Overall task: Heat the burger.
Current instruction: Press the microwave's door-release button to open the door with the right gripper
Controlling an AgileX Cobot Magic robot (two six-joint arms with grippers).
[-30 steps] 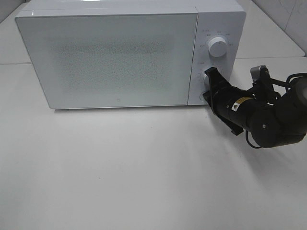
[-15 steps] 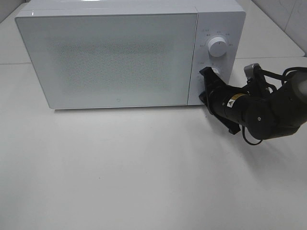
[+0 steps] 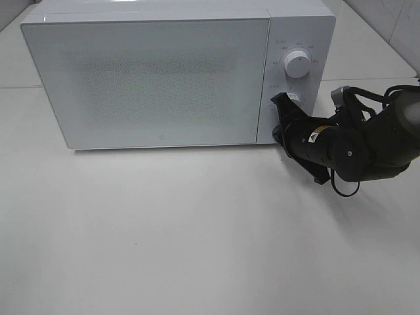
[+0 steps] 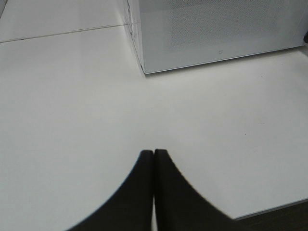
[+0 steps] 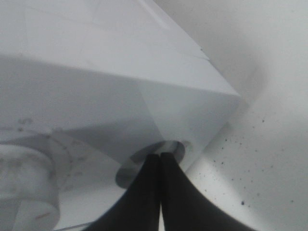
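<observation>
The burger could not be seen in any view, and where it was I cannot tell: the only thing on the white table (image 3: 164,230) was a white microwave (image 3: 157,13), its door (image 3: 157,82) shut and its speckled front giving no sight of the inside. To the right of the door ran the control panel (image 3: 315,39), with an upper dial (image 3: 298,64) in plain view and a lower dial (image 3: 294,98) mostly hidden behind the black right arm. That arm reached in from the right edge of the high view, and the right gripper (image 3: 282,125) was up against the lower part of the panel, just beside the door's edge. In the right wrist view its two dark fingers were pressed together with nothing between them, their tips (image 5: 160,156) at or just short of a round button (image 5: 175,148) set into the panel near the microwave's lower corner; whether they touched it was not clear. The lower dial showed large and blurred beside them (image 5: 24,185). The left gripper (image 4: 154,153) was out of the high view; its own wrist camera showed its fingers closed tip to tip, holding nothing, above bare table well apart from the microwave's left corner (image 4: 143,72)
</observation>
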